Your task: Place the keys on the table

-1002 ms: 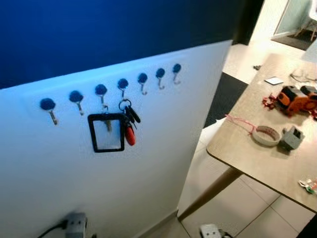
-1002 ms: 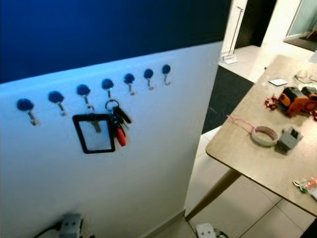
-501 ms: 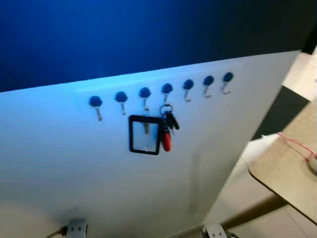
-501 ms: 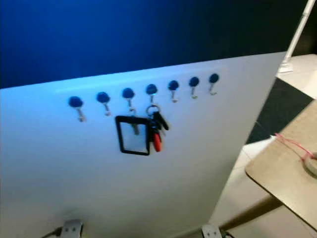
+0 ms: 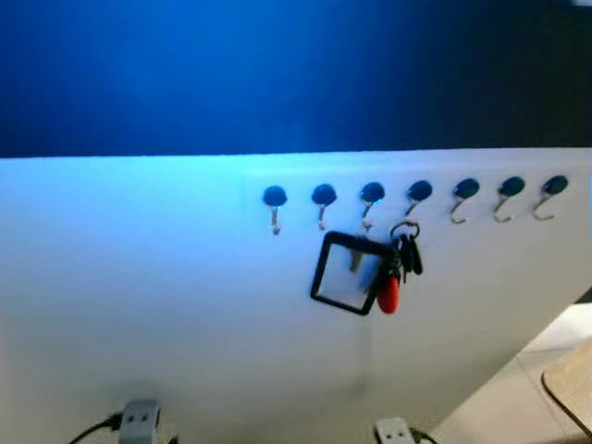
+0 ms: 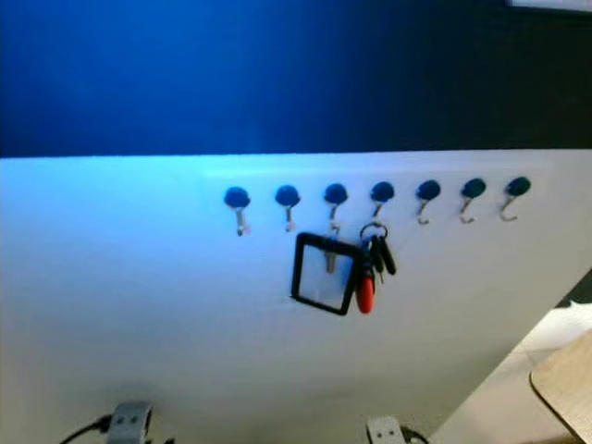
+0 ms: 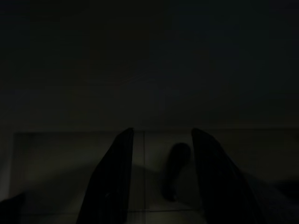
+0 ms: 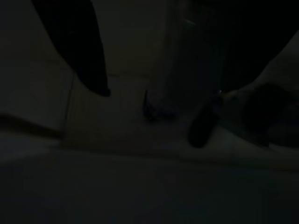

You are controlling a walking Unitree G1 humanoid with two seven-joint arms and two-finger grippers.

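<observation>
You can see the bunch of dark keys with a red tag [image 5: 400, 270] hanging on the white wall panel [image 5: 185, 324], on the fourth hook from the left in a row of seven blue-capped metal hooks [image 5: 418, 196]. The keys are not on the table; they hang off the wall. Just beside them, touching on the left, hangs a black square frame with a clear middle [image 5: 347, 275], tilted a little, on the third hook. The other five hooks have nothing on them. Above the white panel the wall is dark blue [image 5: 231, 74]. Low in the view you can see the grey tops of your own two arms, one with a dark cord. At the far right edge a corner of the light wooden table [image 6: 566, 388] peeks in, well apart from the keys, over pale floor tiles.

Your left gripper [image 7: 161, 177] hangs low in the dark over the tiled floor, its two black fingers spread with a gap between them and nothing held. Your right gripper [image 8: 156, 112] also hangs in the dark, its fingers wide apart and holding nothing.
</observation>
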